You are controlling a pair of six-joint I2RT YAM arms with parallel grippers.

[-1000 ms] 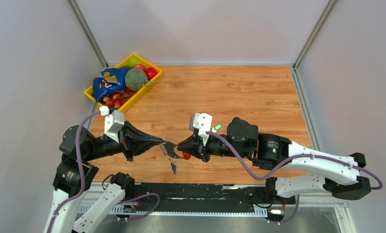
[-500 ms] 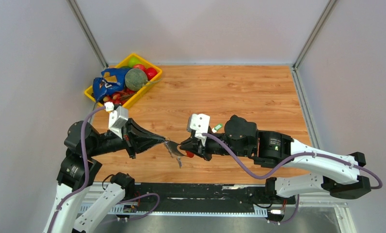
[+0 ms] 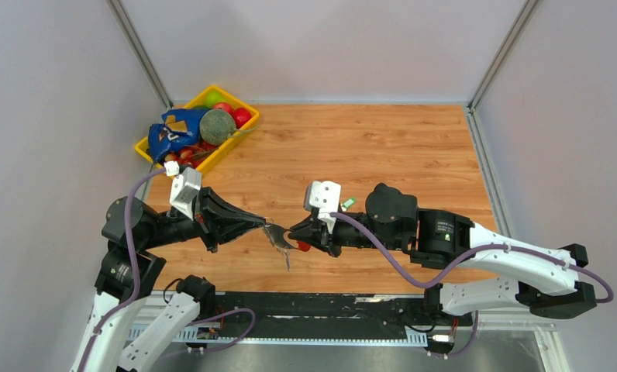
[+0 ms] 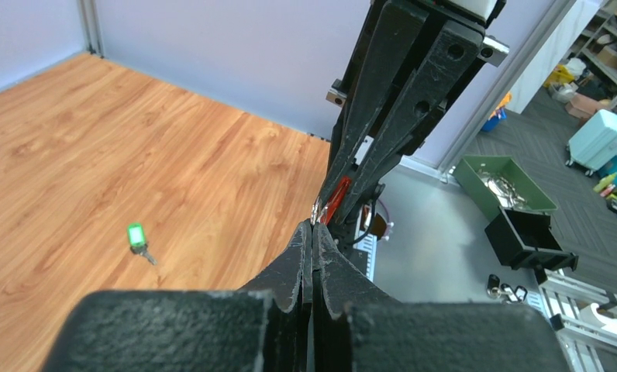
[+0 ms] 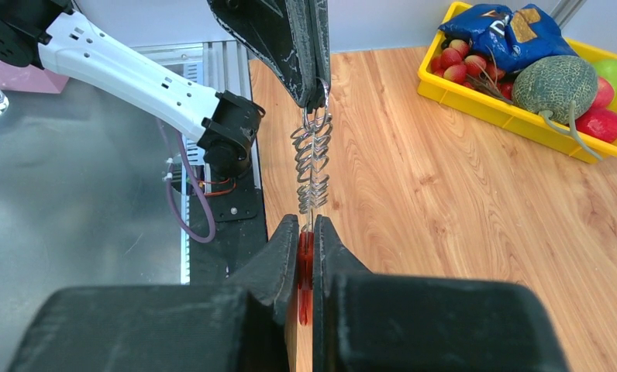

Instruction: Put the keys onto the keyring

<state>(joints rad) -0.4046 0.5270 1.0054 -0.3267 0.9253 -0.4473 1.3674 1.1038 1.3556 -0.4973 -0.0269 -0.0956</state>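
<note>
The keyring (image 3: 280,237) hangs stretched between my two grippers above the table's near edge. My right gripper (image 5: 305,225) is shut on its red clip (image 5: 305,267). The silvery chain (image 5: 313,167) runs from there to my left gripper (image 4: 313,226), which is shut on the small ring at the chain's far end. The red clip (image 4: 335,200) shows just past the left fingertips. A thin small piece (image 3: 287,260) dangles below the chain; I cannot tell what it is. A key with a green cap (image 4: 137,235) lies flat on the wood, beside the right wrist (image 3: 348,204). No blue-capped key is clearly visible.
A yellow bin (image 3: 147,149) at the back left holds a melon (image 5: 555,81), a blue bag (image 3: 174,132) and red and green fruit. Grey walls enclose the table on three sides. The black rail (image 3: 321,306) runs along the near edge below the grippers.
Both grippers have shifted slightly right with the keyring, and the chain has risen. The dangling piece has swung right and up. Both grips are unchanged.
</note>
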